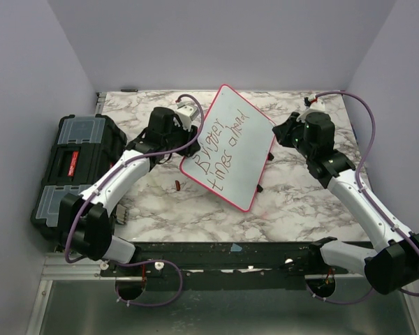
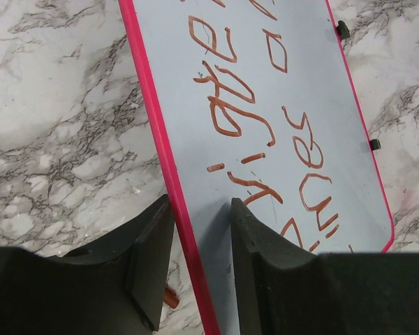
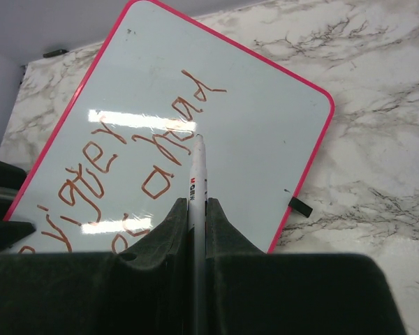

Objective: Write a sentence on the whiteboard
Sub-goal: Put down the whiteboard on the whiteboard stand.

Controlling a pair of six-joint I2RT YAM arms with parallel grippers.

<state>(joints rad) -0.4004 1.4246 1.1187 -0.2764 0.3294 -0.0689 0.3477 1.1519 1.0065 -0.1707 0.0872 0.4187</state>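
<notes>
left gripper (image 2: 201,209): jaws spread, straddling the red left edge of the whiteboard (image 1: 232,117), not clamping; likely steadying it
right gripper (image 3: 197,209): pinching a white marker (image 3: 198,164), tip aimed at the last word
whiteboard: lies skewed mid-table between both arms
sentence (image 1: 222,150): two lines, looks finished
room: toolbox (image 1: 73,164) left, well apart; bare marble table (image 1: 304,202) right of whiteboard

blocked: toolbox (image 1: 77,164) far left | whiteboard (image 1: 227,146) tilted, centre | free: marble (image 1: 300,202) front-right
</notes>
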